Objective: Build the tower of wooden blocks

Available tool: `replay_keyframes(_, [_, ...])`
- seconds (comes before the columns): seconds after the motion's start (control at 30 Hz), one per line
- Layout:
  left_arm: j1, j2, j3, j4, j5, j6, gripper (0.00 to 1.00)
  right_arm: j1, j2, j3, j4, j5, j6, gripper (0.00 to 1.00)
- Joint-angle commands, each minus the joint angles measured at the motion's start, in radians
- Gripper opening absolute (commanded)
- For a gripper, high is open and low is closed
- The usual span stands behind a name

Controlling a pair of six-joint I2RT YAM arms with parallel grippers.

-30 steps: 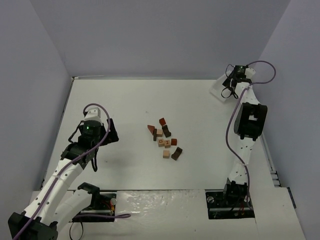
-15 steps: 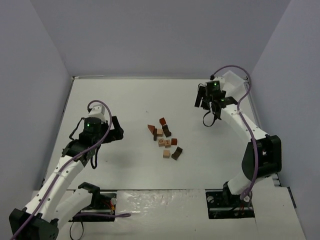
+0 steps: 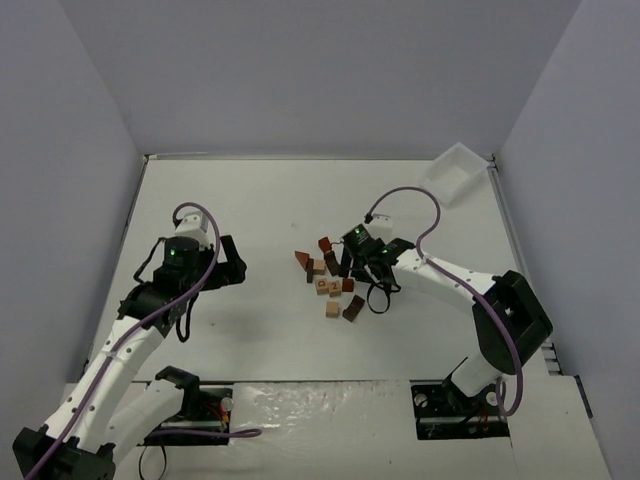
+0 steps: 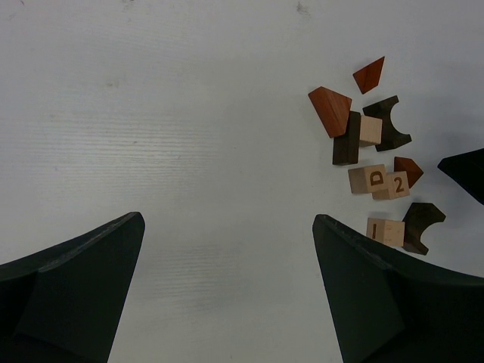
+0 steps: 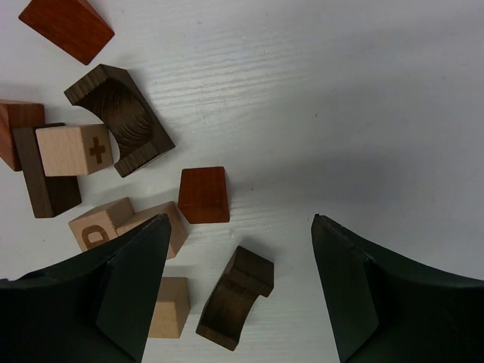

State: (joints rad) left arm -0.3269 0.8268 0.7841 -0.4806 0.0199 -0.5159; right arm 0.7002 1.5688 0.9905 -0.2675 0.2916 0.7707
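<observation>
The wood blocks (image 3: 330,280) lie mid-table, pale, red-brown and dark brown. No tower stands yet. My right gripper (image 3: 365,268) hovers open over the blocks' right side. In the right wrist view its jaws (image 5: 240,221) straddle a dark arch block (image 5: 237,297), with a red block (image 5: 203,194) just beyond; nothing is held. My left gripper (image 3: 232,265) stands open left of the blocks. Its wrist view shows bare table between the gripper's (image 4: 227,219) fingers and a pale cube printed 2 (image 4: 396,184) to the right.
A white plastic tray (image 3: 455,172) sits at the back right corner. Grey walls close in the table (image 3: 220,200) on three sides. The right arm's cable loops just right of the blocks.
My right arm has swung from the back right corner by the tray down over the blocks. The left arm has edged slightly forward.
</observation>
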Motion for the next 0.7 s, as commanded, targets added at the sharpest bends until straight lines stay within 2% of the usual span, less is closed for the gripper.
replay_keyframes(0.0, [-0.007, -0.035, 0.030, -0.006, 0.016, -0.008, 0.93, 0.042, 0.035, 0.006, -0.041, 0.108, 0.184, 0.73])
replay_keyframes(0.2, [-0.008, -0.068, 0.005, -0.017, 0.033, -0.027, 0.93, 0.085, 0.090, -0.017, -0.071, 0.102, 0.255, 0.71])
replay_keyframes(0.47, [-0.008, -0.082, -0.010, -0.019, 0.040, -0.033, 0.93, 0.115, 0.076, -0.070, -0.111, 0.110, 0.316, 0.64])
replay_keyframes(0.67, [-0.011, -0.078, -0.012, -0.018, 0.043, -0.035, 0.93, 0.121, 0.065, -0.077, -0.116, 0.115, 0.335, 0.50])
